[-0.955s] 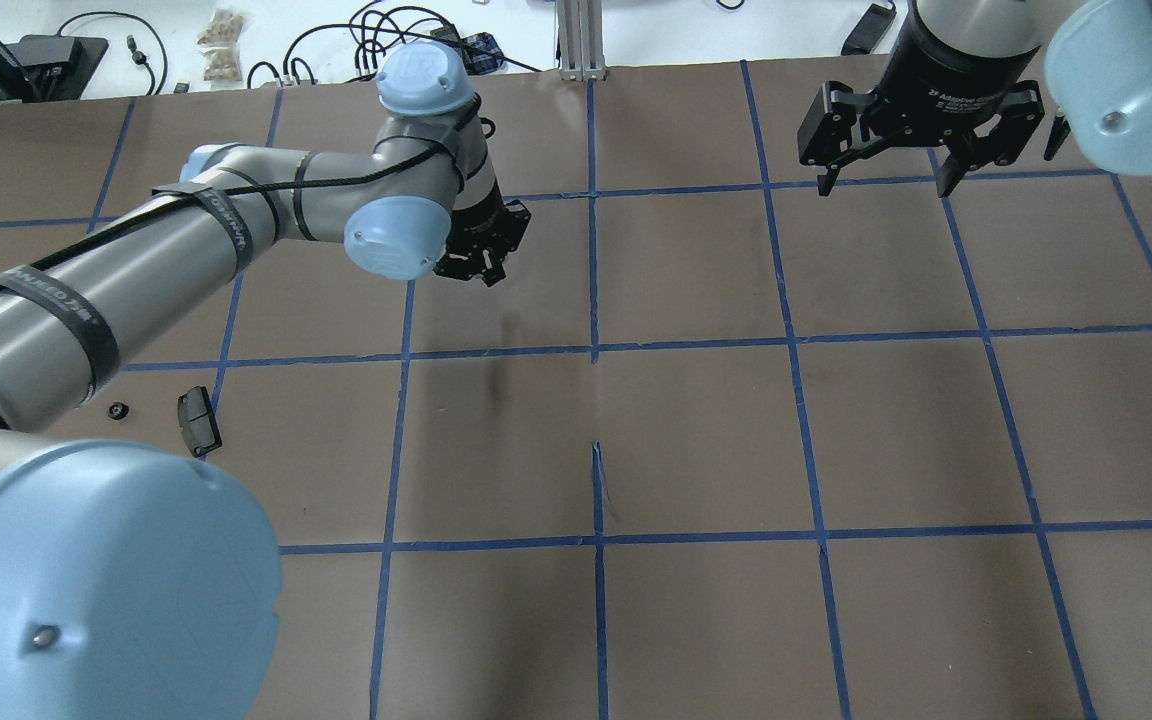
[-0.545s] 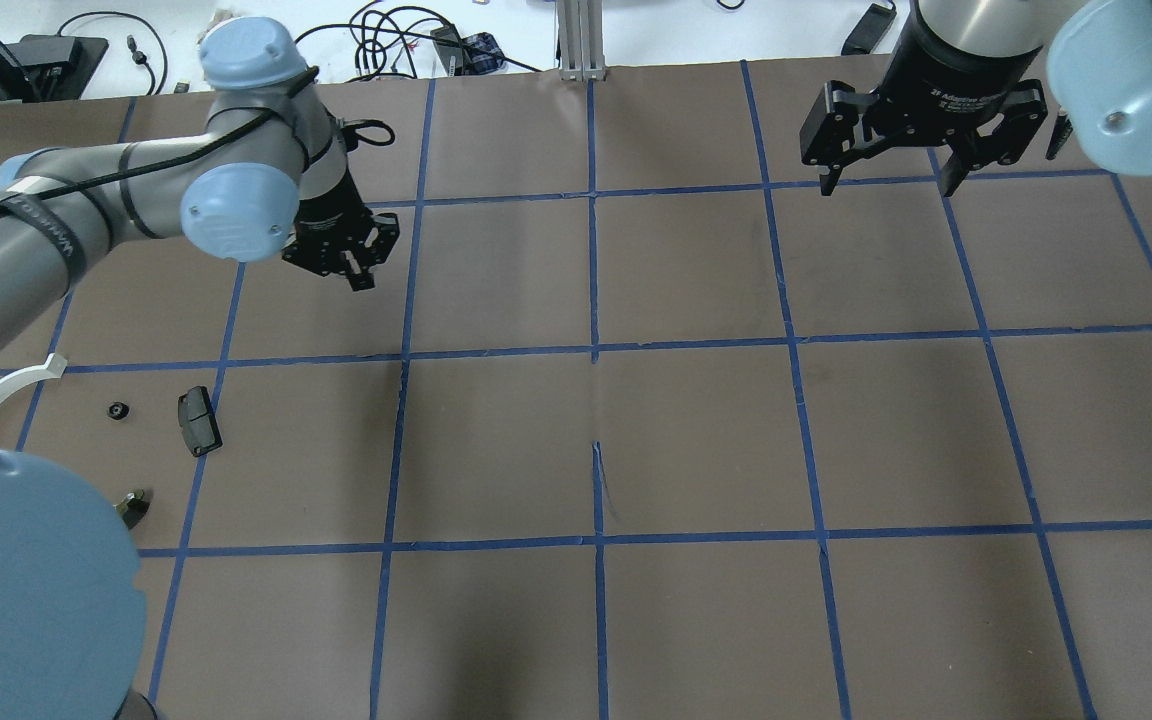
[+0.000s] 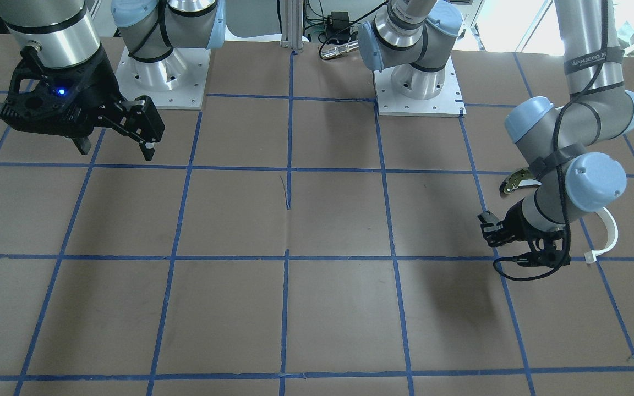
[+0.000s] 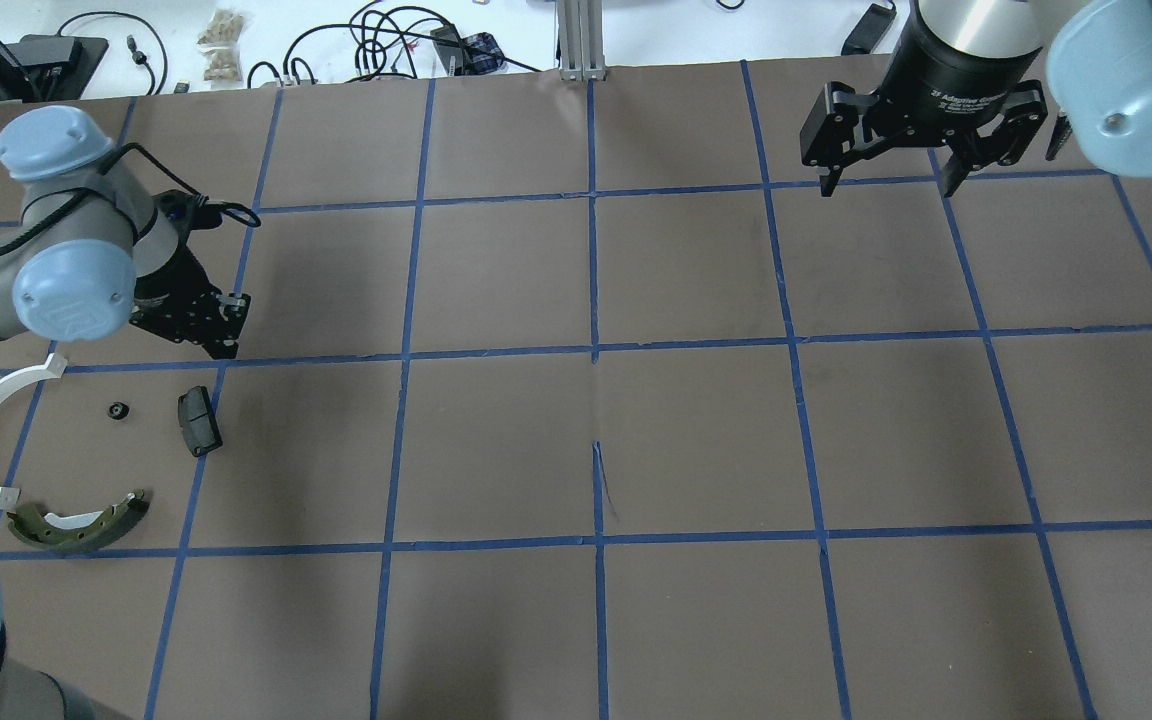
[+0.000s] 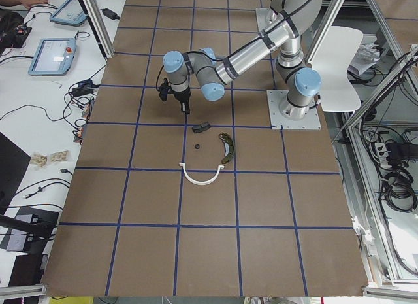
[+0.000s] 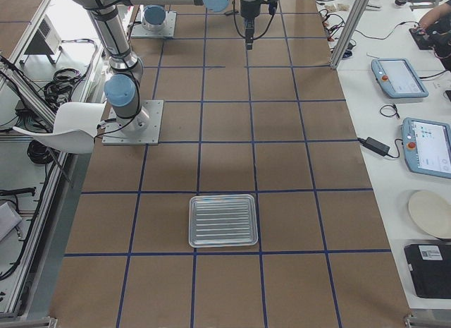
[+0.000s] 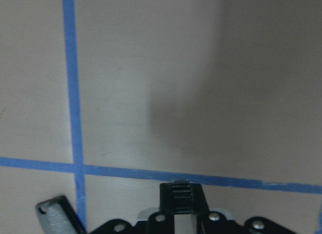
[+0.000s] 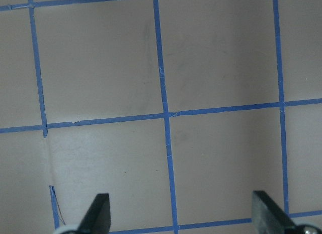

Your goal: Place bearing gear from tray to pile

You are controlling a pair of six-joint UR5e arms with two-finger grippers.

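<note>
Brown paper (image 4: 696,430) is covering the table, ruled into squares by blue tape (image 7: 71,68). On the robot's left side, the left gripper (image 4: 216,340) is hanging low and pointing down. It is just beyond the pile (image 5: 198,146), across a tape line from it, probably lining up a drop. Its fingers are clamped on something. A ridged black piece (image 7: 181,191) is showing at its tip.

The pile is lying loosely spread: a thin white plastic arc (image 4: 46,372), a curved olive metal brake shoe (image 4: 106,525), a small black block (image 4: 199,421) and a tiny black round part (image 4: 117,410). The gear may be either that round part or the ridged piece.

The ribbed silvery tray (image 6: 222,221) is sitting well apart at the other end, showing no part on it. The right gripper (image 4: 889,180) is hanging high with its fingers spread wide, seemingly parked clear.
</note>
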